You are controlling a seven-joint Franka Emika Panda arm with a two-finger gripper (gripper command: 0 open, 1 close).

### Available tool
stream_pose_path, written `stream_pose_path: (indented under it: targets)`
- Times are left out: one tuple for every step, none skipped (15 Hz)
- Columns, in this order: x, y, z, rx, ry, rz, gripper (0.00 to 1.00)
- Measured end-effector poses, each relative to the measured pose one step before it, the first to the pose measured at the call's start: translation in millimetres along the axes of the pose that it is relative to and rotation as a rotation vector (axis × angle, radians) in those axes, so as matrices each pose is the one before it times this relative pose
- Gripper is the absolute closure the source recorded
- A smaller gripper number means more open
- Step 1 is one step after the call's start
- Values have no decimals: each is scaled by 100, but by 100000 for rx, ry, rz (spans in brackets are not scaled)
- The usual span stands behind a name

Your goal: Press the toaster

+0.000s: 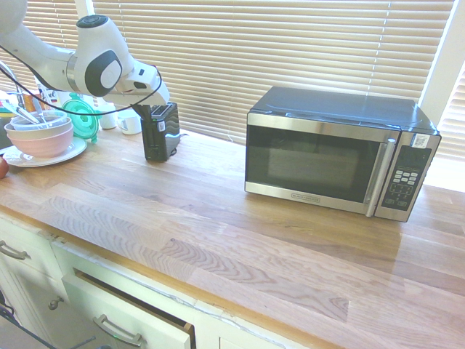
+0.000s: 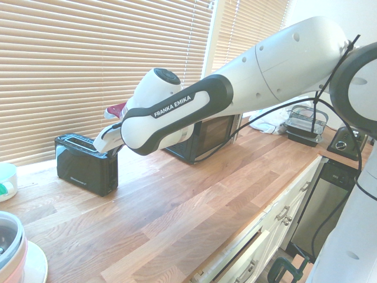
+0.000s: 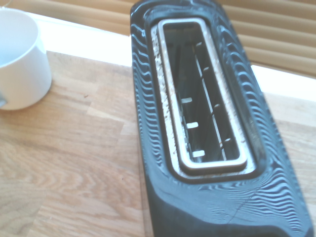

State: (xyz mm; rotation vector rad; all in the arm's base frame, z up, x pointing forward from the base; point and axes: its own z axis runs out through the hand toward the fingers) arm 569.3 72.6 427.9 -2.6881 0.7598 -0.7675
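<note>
The microwave (image 1: 320, 160) stands on the counter, its door closed. Near it is the toaster (image 1: 160, 137), its long slot containing no bread; my pincer (image 1: 147, 109) is at its end, fully closed, holding nothing. Beyond the toaster from the microwave, the pink bowl (image 1: 45, 145) contains smaller bowls (image 1: 38, 121); nearer, a white mug (image 1: 129, 122).

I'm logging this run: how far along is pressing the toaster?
Done, by the look of it: the hand has reached the black toaster, at one end of its top. In hand: probably the press itself, though contact with the lever is hidden. Left: likely finishing the press and backing off; the slot shows no bread.
</note>
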Motion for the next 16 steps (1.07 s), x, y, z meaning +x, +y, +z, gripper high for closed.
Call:
stream_pose_path:
  targets:
    - [-102, 52, 269, -181, -375, 66, 100]
    - [-39, 73, 232, -168, -360, 284, 100]
    - [-12, 87, 269, -82, -453, 641, 100]
    - [28, 102, 262, 128, -514, 497, 100]
    - [119, 93, 353, 548, -768, 258, 100]
    - [118, 167, 451, 620, -854, 6, 100]
    - [120, 189, 512, 673, -763, -173, 100]
    - [26, 286, 551, 659, -716, -202, 100]
    - [-30, 315, 511, 469, -814, -245, 100]
    - [1, 274, 325, 431, -586, -71, 100]
    - [57, 218, 187, 413, -414, 113, 100]
    - [70, 182, 120, 370, -275, 165, 100]
    - [61, 133, 43, 235, -149, 82, 100]
    - [77, 98, 35, 261, 36, 204, 100]
    - [62, 46, 31, 221, 83, -33, 100]
    - [35, 3, 54, 23, -11, -81, 100]
